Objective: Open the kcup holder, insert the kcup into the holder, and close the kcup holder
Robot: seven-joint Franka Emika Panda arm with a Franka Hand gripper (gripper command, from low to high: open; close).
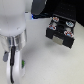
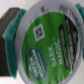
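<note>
Exterior view: kcup holder (image 1: pixel 59 31) open at the right, pods in its slots; arm at the left, gripper hidden. Wrist view: gripper (image 2: pixel 35 42) clamped on the kcup (image 2: pixel 47 42), teal pads (image 2: pixel 11 36) pressing its rim, foil lid filling the frame. Best carried level toward an empty slot, then lowered squarely. Grasp visible only from the wrist.

The kcup (image 2: pixel 47 44) fills the view, green-and-white lid facing the camera

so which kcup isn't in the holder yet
The green-lidded Dark Magic kcup filling the wrist view, against a teal finger pad. The other pods sit in rows in the kcup holder, in its open drawer on the exterior view's right.
</note>
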